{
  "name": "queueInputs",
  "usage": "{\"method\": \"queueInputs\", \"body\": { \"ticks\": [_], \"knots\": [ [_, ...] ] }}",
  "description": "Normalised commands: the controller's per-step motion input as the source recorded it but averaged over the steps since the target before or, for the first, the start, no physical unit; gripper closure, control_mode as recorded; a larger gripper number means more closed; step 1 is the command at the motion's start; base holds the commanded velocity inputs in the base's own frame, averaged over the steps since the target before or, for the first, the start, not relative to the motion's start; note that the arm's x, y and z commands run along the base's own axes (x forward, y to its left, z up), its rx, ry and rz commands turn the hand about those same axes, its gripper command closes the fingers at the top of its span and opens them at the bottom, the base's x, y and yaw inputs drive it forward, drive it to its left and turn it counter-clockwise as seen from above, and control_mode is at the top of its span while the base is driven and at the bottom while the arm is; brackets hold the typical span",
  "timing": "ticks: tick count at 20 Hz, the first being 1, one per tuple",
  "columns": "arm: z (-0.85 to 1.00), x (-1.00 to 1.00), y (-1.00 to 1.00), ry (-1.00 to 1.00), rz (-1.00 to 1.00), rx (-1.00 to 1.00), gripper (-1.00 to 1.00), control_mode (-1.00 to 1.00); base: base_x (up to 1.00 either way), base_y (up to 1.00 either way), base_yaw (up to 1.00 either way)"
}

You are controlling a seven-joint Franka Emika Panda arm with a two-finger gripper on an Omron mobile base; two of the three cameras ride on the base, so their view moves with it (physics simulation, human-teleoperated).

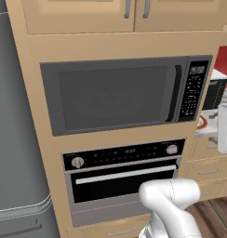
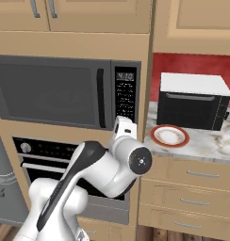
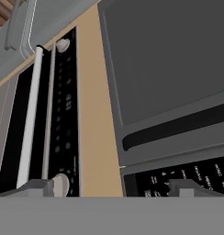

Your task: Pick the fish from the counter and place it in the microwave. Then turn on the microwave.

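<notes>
Left base view is giving me the tall wooden cabinet wall point(image 1: 36, 93), with the microwave point(image 1: 115, 95) sitting shut in it above the black oven point(image 1: 124, 174), and my arm point(image 1: 173, 204) is rising at the lower right in front of the oven. Right base view is showing the counter point(image 2: 201, 141) lying to the right of the microwave, carrying a black toaster oven point(image 2: 192, 103) and, nearer me, a red-rimmed plate point(image 2: 169, 135); I am not making out the fish anywhere on it. Hand view is rolling sideways toward the microwave door and button panel, and the gripper point(image 3: 114, 187) is standing spread wide, pinching nothing.
</notes>
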Motion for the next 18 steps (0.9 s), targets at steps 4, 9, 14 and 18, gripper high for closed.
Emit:
{"method": "queueInputs", "body": {
  "ticks": [4, 9, 14, 18],
  "knots": [
    [-0.11, 0.13, 0.0, 0.0, 0.0, 0.0, -1.0, -1.0, 0.0, 0.0, 0.0],
    [-0.04, 0.06, -0.02, -0.06, 0.0, 0.0, -1.0, -1.0, 0.0, 0.0, 0.0],
    [-0.01, 0.13, 0.0, -0.08, 0.0, 0.0, -1.0, -1.0, 0.0, 0.0, 0.0],
    [0.0, 0.08, -0.01, -0.04, 0.0, 0.0, -1.0, -1.0, 0.0, 0.0, 0.0]
  ]
}}
